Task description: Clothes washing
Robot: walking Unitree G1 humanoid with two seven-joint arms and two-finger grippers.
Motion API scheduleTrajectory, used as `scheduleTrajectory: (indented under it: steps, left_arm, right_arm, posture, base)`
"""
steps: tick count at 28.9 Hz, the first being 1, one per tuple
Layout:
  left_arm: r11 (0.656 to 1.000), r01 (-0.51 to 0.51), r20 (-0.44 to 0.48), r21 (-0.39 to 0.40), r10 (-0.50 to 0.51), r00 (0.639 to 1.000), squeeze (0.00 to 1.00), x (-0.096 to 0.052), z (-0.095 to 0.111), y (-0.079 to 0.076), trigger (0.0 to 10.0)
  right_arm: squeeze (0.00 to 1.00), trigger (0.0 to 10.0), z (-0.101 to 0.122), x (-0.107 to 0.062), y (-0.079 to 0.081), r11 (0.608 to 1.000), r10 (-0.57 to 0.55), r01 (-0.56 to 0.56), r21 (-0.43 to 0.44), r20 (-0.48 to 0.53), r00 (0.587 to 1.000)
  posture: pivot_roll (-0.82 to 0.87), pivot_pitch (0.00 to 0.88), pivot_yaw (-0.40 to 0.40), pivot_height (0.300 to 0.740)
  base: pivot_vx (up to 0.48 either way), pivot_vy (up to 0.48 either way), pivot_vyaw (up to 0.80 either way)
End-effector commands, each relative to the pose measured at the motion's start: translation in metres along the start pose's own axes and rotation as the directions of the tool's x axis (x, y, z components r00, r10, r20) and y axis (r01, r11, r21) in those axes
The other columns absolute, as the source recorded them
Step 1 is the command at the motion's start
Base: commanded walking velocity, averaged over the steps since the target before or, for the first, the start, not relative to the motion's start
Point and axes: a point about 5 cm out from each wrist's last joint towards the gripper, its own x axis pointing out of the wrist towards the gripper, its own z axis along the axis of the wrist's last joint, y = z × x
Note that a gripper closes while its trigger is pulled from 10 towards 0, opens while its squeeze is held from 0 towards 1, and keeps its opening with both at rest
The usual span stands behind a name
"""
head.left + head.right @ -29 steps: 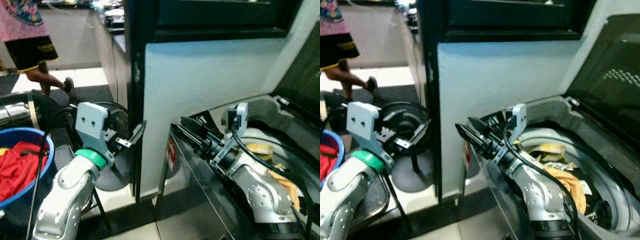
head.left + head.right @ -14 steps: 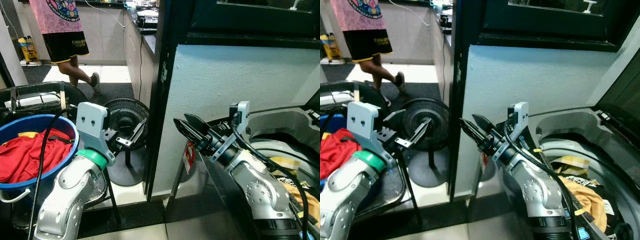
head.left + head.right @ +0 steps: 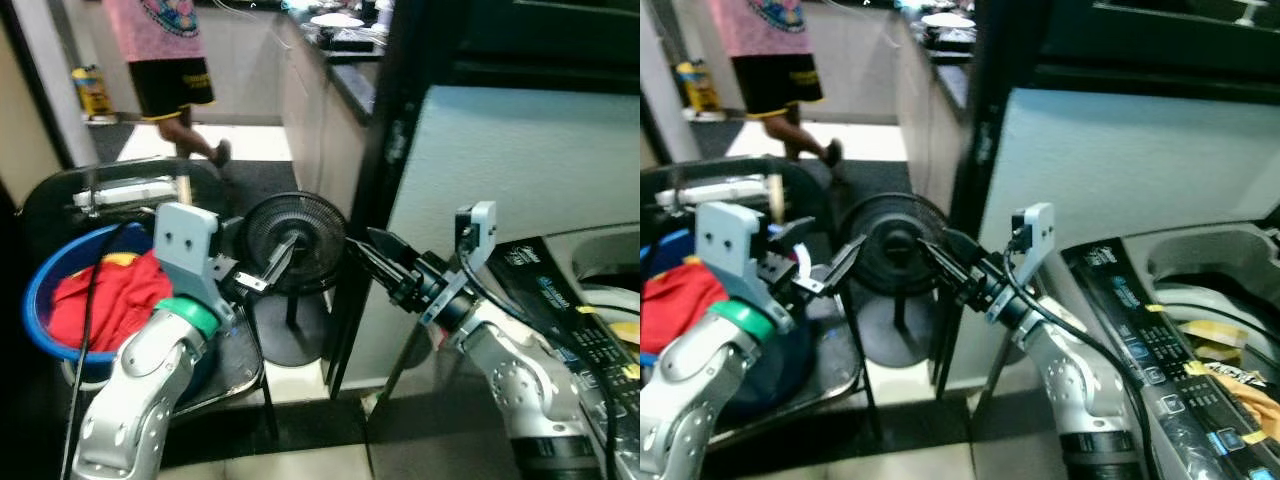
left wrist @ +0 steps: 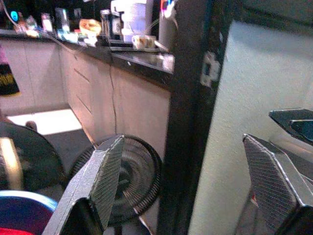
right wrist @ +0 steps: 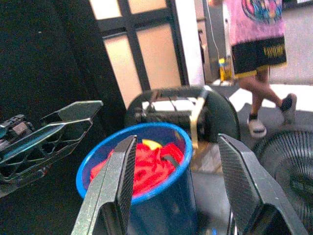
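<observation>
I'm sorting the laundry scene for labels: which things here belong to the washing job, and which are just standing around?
Belongs to the job:
- blue basin holding red clothes
- washing machine, with clothes in its drum
- left gripper and right gripper, both with jaws open and holding nothing

Just around:
- floor fan
- person walking in the background
- kitchen counter
</observation>
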Motion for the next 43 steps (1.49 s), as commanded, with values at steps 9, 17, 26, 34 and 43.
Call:
scheduleTrajectory:
  steps: [9, 17, 26, 34, 43]
  left_arm:
    - [0.998, -0.053, -0.037, 0.017, 0.054, 0.998, 0.00, -0.006, -0.007, 0.008, 10.0]
    - [0.983, -0.182, -0.020, -0.005, 0.182, 0.983, 0.00, -0.002, -0.006, 0.021, 10.0]
    - [0.963, -0.269, -0.038, 0.019, 0.269, 0.962, 0.00, 0.003, -0.015, 0.028, 10.0]
    - [0.955, -0.296, -0.039, 0.005, 0.296, 0.954, 0.00, 0.001, -0.015, 0.031, 10.0]
    - [0.944, -0.329, -0.051, -0.019, 0.328, 0.943, 0.00, 0.000, -0.021, 0.029, 10.0]
  right_arm:
    - [0.00, 10.0, -0.009, 0.003, 0.003, 1.000, 0.010, -0.010, 0.004, -0.029, 1.000]
    - [0.00, 10.0, -0.016, 0.007, 0.006, 0.999, -0.007, 0.003, -0.047, -0.068, 0.998]
    - [0.00, 10.0, -0.028, 0.016, 0.009, 0.993, -0.076, 0.067, -0.100, -0.089, 0.993]
    - [0.00, 10.0, -0.029, 0.015, 0.009, 0.990, -0.090, 0.079, -0.115, -0.087, 0.992]
    - [0.00, 10.0, -0.034, 0.017, 0.003, 0.936, -0.223, 0.191, -0.295, -0.077, 0.972]
  posture:
    - [0.01, 0.000, -0.058, 0.740]
    - [0.01, 0.000, -0.057, 0.740]
    - [0.01, 0.000, -0.057, 0.740]
    - [0.01, 0.000, -0.059, 0.740]
    - [0.01, 0.006, -0.063, 0.740]
  base:
    - [0.000, 0.053, 0.00]
    - [0.000, 0.000, 0.00]
    - [0.000, 0.000, 0.00]
    - [0.000, 0.000, 0.00]
    - [0.000, 0.000, 0.00]
